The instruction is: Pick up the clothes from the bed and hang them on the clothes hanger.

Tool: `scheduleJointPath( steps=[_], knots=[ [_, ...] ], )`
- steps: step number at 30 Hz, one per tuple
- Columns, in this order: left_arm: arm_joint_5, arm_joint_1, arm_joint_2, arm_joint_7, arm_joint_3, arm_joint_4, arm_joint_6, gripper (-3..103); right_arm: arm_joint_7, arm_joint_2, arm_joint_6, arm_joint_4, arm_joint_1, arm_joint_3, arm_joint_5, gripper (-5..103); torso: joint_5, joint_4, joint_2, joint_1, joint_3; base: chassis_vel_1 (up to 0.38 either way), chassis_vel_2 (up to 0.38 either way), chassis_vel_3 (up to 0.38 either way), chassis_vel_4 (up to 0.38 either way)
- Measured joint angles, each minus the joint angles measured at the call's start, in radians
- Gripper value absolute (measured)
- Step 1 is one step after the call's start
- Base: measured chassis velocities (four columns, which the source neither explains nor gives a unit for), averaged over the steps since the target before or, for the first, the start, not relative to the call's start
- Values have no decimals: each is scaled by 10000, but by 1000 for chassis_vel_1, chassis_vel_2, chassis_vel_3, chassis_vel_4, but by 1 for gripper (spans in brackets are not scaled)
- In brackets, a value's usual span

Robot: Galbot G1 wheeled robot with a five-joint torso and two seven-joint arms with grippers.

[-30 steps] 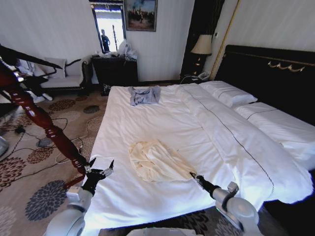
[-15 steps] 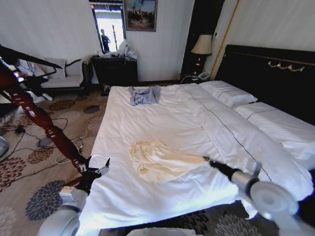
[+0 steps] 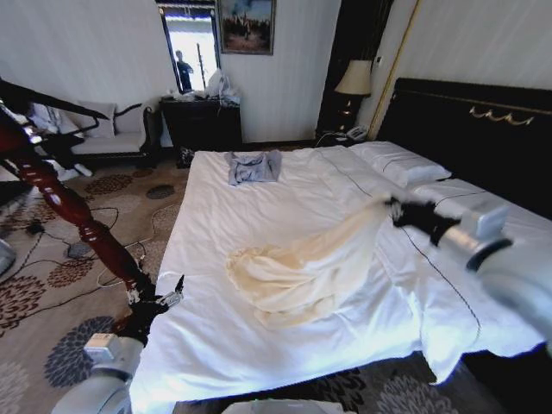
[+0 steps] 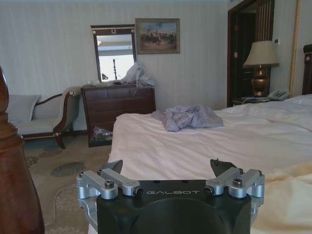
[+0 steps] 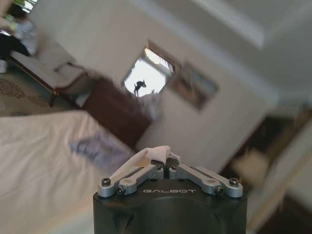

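The cream clothes (image 3: 293, 267) lie partly bunched on the white bed (image 3: 224, 216), with one end drawn up into a taut strip toward the pillows. My right gripper (image 3: 394, 209) is shut on that raised end above the duvet; a fold of cream fabric (image 5: 157, 154) sticks out between its closed fingers (image 5: 163, 165). My left gripper (image 3: 160, 291) stands open at the bed's near left corner, holding nothing (image 4: 167, 168), with the clothes (image 4: 287, 195) off to one side. The thin black clothes hanger (image 3: 60, 101) shows at the far left, partly cut off.
A small grey-blue garment (image 3: 254, 166) lies at the bed's far end. A thick reddish-brown wooden post (image 3: 78, 220) leans close beside my left arm. Cables (image 3: 112, 259) trail over the patterned carpet. A dark dresser (image 3: 200, 125), a sofa (image 3: 108, 138) and a lamp (image 3: 354, 79) line the back wall.
My right gripper has risen from the near edge and swung far-right over the duvet, lifting and stretching one end of the clothes. The left gripper has drifted slightly up and left.
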Motion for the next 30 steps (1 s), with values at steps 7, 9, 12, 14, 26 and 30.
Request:
scheduleJointPath(
  steps=[7,9,12,14,26,30],
  knots=[
    [64,-124,31,-168,128,-184,148,100,-610,-2078,1028,-1028,1683,-212,472,0,2,1,-1,0,1,0,0,0,0],
    [41,-164,87,-187,103,-215,177,100,-658,-2649,1252,-1593,2519,-320,937,0,2,1,-1,0,1,0,0,0,0],
    [-49,-242,152,-238,96,-235,252,100,-656,-3209,1435,-2250,3226,-352,1546,0,4,-1,0,0,0,0,0,0,0],
    [-89,-286,184,-273,115,-244,289,100,-652,-3475,1535,-2553,3430,-339,1781,0,5,-2,0,0,-1,0,0,0,0],
    [-556,-562,285,-476,-98,-444,533,100,-869,-7116,2757,-5833,2239,1275,2574,0,4,0,-1,0,0,0,0,0,0],
    [-696,-471,250,-473,-295,-448,531,100,-904,-8225,2925,-6434,1475,2145,2818,0,4,-1,0,0,0,0,0,0,0]
  ],
)
